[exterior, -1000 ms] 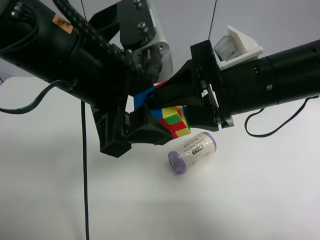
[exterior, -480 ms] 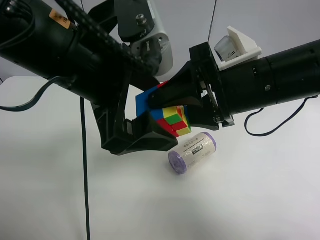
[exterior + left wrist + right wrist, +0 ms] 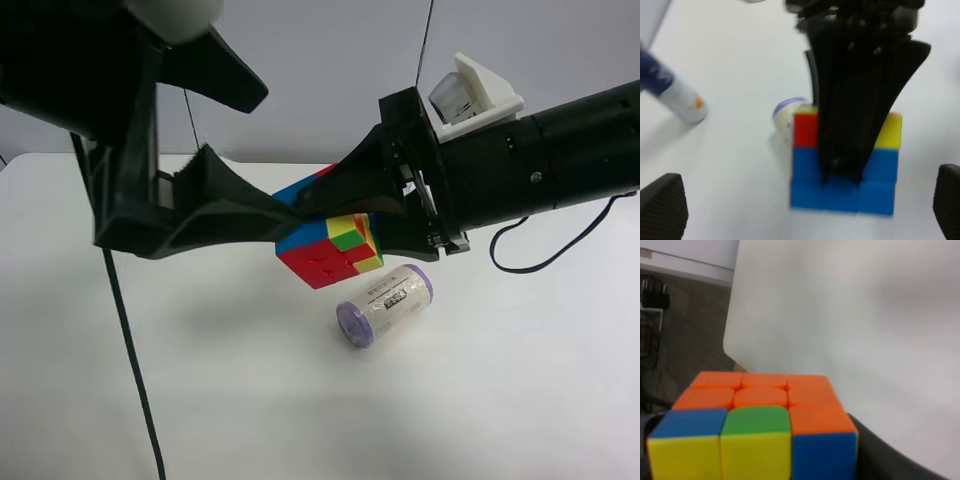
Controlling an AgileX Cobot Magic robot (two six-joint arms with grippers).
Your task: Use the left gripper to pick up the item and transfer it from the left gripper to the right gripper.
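Now the left gripper [image 3: 262,150] has let go and drawn back, jaws wide; the cube [image 3: 325,248] sits clamped in the right gripper [image 3: 345,215] above the roll [image 3: 383,305]; handover judged effectively complete

A big white table [image 3: 480,420] lies under soft light, with faint grey shadows on it. Behind it stands a plain pale wall [image 3: 330,70]. Past the table's round corner is a dark brown floor [image 3: 690,330] (a black wire thing [image 3: 652,292] stands there, too blurry to name).

Bright even light, blurred wrist views
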